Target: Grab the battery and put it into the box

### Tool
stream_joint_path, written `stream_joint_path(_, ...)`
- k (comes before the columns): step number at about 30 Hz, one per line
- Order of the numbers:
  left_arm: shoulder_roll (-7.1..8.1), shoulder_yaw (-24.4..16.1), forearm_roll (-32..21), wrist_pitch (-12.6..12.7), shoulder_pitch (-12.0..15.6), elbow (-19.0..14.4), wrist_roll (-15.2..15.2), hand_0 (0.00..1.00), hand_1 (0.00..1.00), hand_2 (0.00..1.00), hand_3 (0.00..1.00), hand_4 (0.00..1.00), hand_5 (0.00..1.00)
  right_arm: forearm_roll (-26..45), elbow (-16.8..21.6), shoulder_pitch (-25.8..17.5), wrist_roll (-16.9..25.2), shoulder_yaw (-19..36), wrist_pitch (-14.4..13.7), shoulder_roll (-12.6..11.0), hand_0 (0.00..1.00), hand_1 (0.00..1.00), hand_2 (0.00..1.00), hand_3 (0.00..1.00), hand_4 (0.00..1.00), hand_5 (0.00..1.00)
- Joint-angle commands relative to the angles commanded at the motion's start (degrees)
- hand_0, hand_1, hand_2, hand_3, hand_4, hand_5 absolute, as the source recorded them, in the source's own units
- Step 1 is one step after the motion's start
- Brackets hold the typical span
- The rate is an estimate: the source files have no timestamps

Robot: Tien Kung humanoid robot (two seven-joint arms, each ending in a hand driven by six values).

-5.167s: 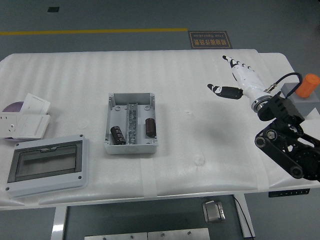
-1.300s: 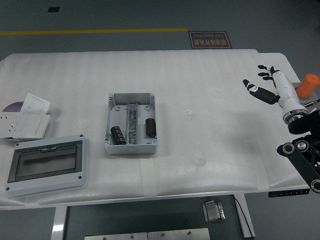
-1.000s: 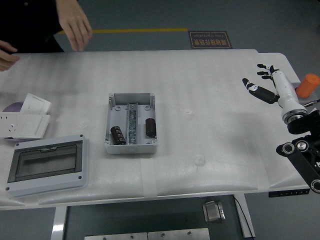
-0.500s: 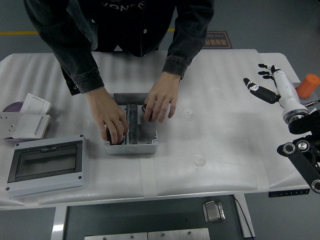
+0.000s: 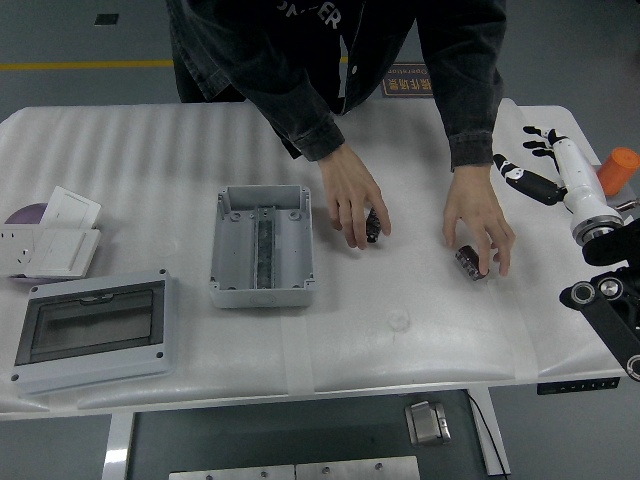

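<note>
- Your right hand (image 5: 552,170) sits at the right edge of the surface (image 5: 150,150), fingers (image 5: 520,178) spread, gripping nothing.
- Person's hands: one (image 5: 352,195) rests on a battery (image 5: 372,226) just right of the box (image 5: 261,246); the other (image 5: 479,216) covers a second battery (image 5: 469,261), nearer your hand.
- Box appears empty of batteries, though the interior is dim.
- Left arm not visible.

White padded worktop (image 5: 150,160), near edge at the bottom. On it: open grey box (image 5: 262,246) left of middle; clear-lidded case (image 5: 90,326) at front left; white socket (image 5: 45,250) and card (image 5: 70,209) at left edge. Two dark batteries right of the box, one (image 5: 373,224) under a person's hand (image 5: 352,198), other (image 5: 469,262) under the second hand (image 5: 481,221).
</note>
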Motion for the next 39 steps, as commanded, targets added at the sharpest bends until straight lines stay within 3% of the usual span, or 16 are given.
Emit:
stream_joint_path(4,-0.03,0.04,-0.05,-0.02,-0.04,0.00,-0.01,0.672,0.686,0.562,0.584,0.646,0.433,-0.38,-0.10,0.07,-0.30,-0.26,0.29,-0.55,0.833,0.749,0.757,0.840,0.774,0.541)
stream_joint_path(8,-0.02,0.05,-0.03,-0.01,-0.14,0.00,-0.07,0.672,0.686,0.562,0.584,0.646,0.433,-0.82,0.48,0.62,-1.39,-1.90,1.60,-2.75,0.833,0.749,0.757,0.840,0.774,0.541)
stream_joint_path(14,0.19,-0.42,0.51,-0.03,-0.14,0.00,0.09,0.672,0.686,0.562,0.584,0.648,0.433,-4.36,5.04,3.98,-4.69,-8.23,6.33,-9.50,0.830,0.748,0.756,0.840,0.772,0.539)
stream_joint_path(20,0.65,-0.57,0.74,-0.02,-0.41,0.00,0.12,0.672,0.686,0.562,0.584,0.649,0.434,-10.95,10.04,10.23,-8.22,-17.50,12.30,-16.58,0.835,0.751,0.763,0.840,0.772,0.537)
stream_joint_path(21,0.71,-0.54,0.74,-0.03,-0.46,0.00,0.12,0.672,0.686,0.562,0.584,0.649,0.433,-11.99,10.47,11.24,-8.44,-19.09,13.01,-17.56,0.826,0.767,0.886,0.918,0.780,0.498)
stream_joint_path(25,0.92,-0.52,1.08,-0.08,-0.64,0.00,0.21,0.672,0.686,0.562,0.584,0.649,0.433,-15.46,11.07,16.05,-8.93,-26.97,15.31,-20.59,0.826,0.767,0.886,0.918,0.780,0.498)
stream_joint_path(26,0.96,-0.53,1.11,-0.08,-0.68,0.00,0.23,0.672,0.686,0.562,0.584,0.649,0.433,-15.66,11.04,16.87,-9.00,-28.44,15.66,-20.87,0.826,0.767,0.886,0.918,0.780,0.498)
stream_joint_path(27,1.01,-0.54,1.16,-0.09,-0.72,0.00,0.24,0.673,0.686,0.562,0.584,0.649,0.433,-15.83,11.03,17.89,-9.06,-30.41,16.03,-21.15,0.509,0.665,0.998,0.998,0.802,0.336)
stream_joint_path(32,1.14,-0.65,1.37,-0.10,-0.93,0.00,0.33,0.673,0.686,0.562,0.584,0.649,0.433,-15.30,11.39,21.69,-9.40,-39.16,17.37,-21.09,0.509,0.665,0.998,0.998,0.802,0.336)
stream_joint_path(33,1.14,-0.65,1.38,-0.11,-0.98,0.00,0.34,0.673,0.686,0.562,0.584,0.649,0.434,-15.13,11.41,22.20,-9.49,-40.58,17.62,-20.92,0.487,0.650,0.998,0.998,0.783,0.266)
stream_joint_path(39,1.15,-0.56,1.36,-0.12,-1.28,0.00,0.30,0.673,0.686,0.562,0.584,0.649,0.434,-13.96,11.85,24.50,-10.42,-48.32,19.89,-20.31,0.487,0.650,0.998,0.998,0.783,0.266)
